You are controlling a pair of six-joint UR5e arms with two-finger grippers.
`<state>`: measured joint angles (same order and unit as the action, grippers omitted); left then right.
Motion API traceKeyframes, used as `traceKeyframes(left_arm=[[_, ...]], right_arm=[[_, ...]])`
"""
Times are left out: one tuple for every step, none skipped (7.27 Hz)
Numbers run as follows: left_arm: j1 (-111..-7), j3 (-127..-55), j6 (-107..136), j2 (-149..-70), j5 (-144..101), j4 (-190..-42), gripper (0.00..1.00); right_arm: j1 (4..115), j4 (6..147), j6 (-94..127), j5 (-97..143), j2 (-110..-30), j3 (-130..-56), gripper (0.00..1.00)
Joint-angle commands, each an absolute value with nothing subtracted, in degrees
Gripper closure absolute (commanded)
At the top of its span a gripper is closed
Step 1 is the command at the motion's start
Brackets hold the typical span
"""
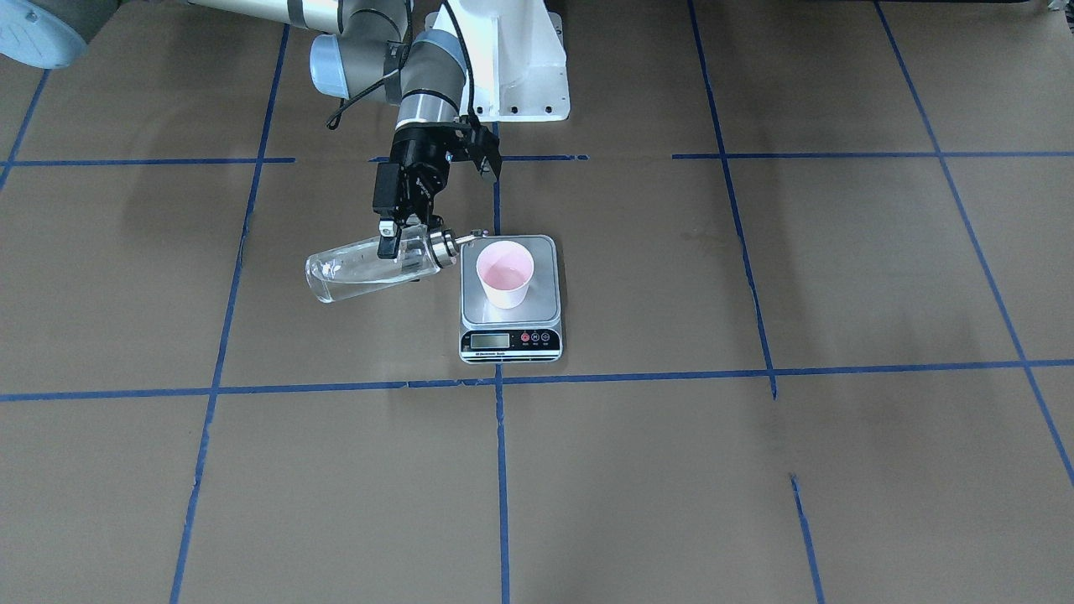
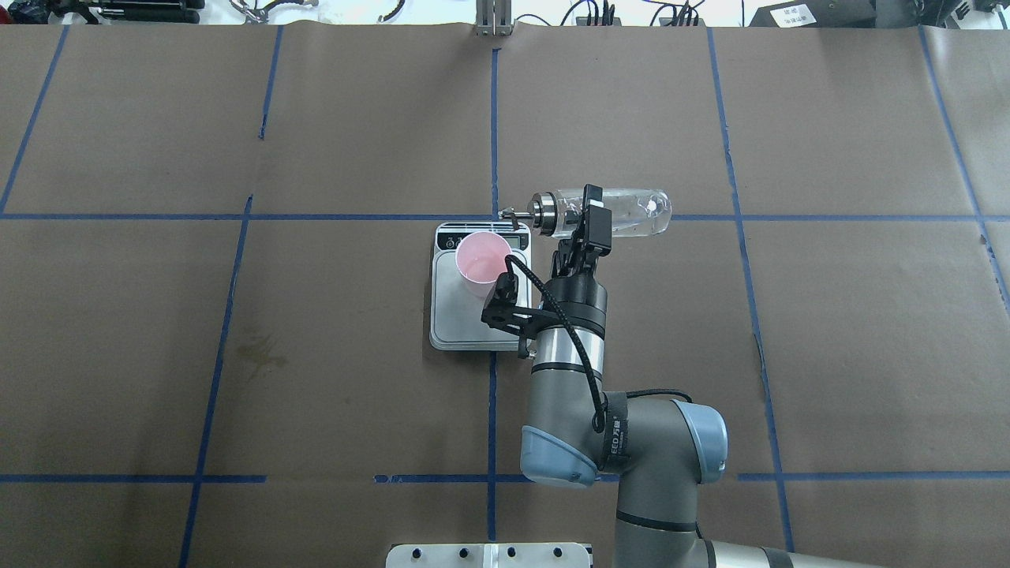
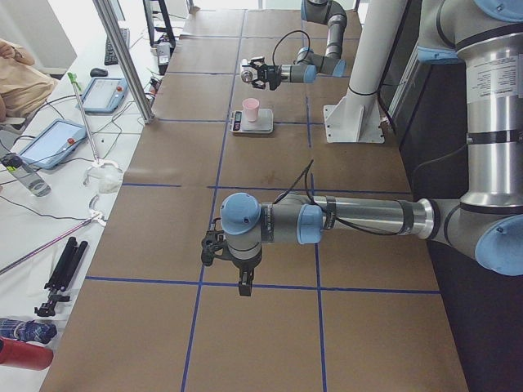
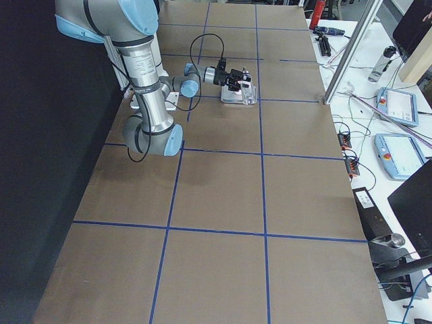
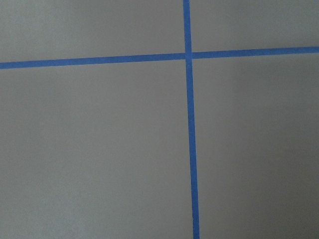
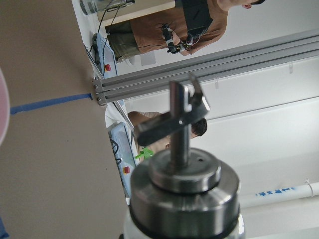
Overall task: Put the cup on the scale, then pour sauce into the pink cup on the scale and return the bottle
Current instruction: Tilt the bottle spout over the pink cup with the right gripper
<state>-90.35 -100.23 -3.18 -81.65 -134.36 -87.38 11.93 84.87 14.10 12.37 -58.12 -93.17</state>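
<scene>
Light: we see bright, even overhead light on the desk [image 1: 755, 470].
Shadows: we find them soft and faint.
Glare: white glints on the bottle [image 1: 344, 273].
Focus: our left wrist view looks soft.

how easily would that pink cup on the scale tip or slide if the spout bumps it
Probably easily: the cup tapers to a narrow base and looks thin and light. It stands on the smooth metal platform of the scale, so it might well slide before tipping.
</scene>
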Motion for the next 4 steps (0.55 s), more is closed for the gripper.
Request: traceKeyframes(left_arm=[[-90.35, -100.2, -3.25, -81.3, -134.38, -87.36, 0.0], [-90.35, -100.2, -3.25, -81.3, -134.38, -87.45, 0.0], [-90.35, -100.11, -3.25, -81.3, -134.38, -87.45, 0.0], [-90.35, -100.28, -3.25, -81.3, -134.38, -87.36, 0.0]], right_arm=[[11.87, 85.17, 8.02, 10.11, -57.39, -90.71, 1.0], [11.95, 85.17, 7.56, 9.67, -57.39, -89.66, 1.0], [11.87, 85.17, 7.12, 8.1, -57.31, -88.6, 1.0], [11.87, 85.17, 6.68, 6.87, -56.78, -87.72, 1.0]])
